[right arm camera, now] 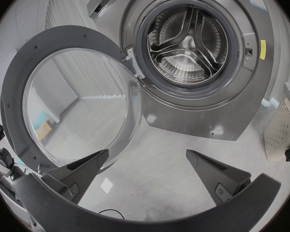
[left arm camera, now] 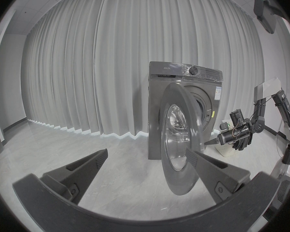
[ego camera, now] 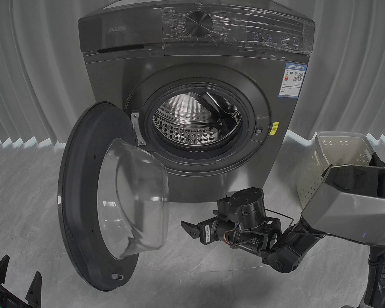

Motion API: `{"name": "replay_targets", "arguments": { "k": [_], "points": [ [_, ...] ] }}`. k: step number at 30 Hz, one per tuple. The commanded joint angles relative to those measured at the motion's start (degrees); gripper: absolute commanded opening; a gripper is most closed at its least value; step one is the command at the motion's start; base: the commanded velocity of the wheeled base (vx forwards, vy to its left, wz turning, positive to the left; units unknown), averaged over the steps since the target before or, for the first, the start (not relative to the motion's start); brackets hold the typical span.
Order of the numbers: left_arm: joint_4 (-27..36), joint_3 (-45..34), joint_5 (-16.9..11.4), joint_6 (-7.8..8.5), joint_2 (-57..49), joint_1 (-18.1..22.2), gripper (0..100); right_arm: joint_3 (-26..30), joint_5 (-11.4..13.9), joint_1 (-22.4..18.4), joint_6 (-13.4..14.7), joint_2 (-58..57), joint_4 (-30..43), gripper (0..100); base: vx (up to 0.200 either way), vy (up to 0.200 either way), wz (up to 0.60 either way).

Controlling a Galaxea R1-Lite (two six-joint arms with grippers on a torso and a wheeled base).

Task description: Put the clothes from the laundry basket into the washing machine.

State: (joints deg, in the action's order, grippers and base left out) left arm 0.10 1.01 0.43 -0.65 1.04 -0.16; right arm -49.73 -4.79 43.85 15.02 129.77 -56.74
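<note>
Hovering low before washing machine (ego camera: 192,86), R gripper (right arm camera: 146,153) has fingers apart, empty; L gripper (left arm camera: 146,153) likewise apart, off to left by open door (ego camera: 111,193). Pale laundry basket (ego camera: 329,159) stands on floor, just right of machine.

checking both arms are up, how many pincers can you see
2. The left pincer is low on the robot's left, by the open door; the right pincer is before the washing machine, near the basket.
</note>
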Motion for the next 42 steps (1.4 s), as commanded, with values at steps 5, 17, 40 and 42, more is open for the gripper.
{"name": "replay_targets", "arguments": {
  "k": [5,17,40,42],
  "points": [
    [-0.01,-0.92,0.01,0.12,-1.04,0.07,100,-0.72,-0.04,-0.26,0.10,0.13,-0.04,100,-0.200,0.000,0.00],
    [-0.01,-0.92,0.01,-0.06,-1.04,0.07,100,-12.33,1.10,0.80,0.54,8.04,-0.92,100,0.000,0.000,0.00],
    [-0.01,-0.92,0.01,-0.06,-1.04,0.07,100,-23.05,0.31,1.15,0.80,12.97,-2.33,100,0.000,0.000,0.00],
    [-0.01,-0.92,0.01,-0.06,-1.04,0.07,100,-21.03,0.22,0.18,0.36,10.24,-2.42,100,0.000,0.000,0.00]
  ]
}}
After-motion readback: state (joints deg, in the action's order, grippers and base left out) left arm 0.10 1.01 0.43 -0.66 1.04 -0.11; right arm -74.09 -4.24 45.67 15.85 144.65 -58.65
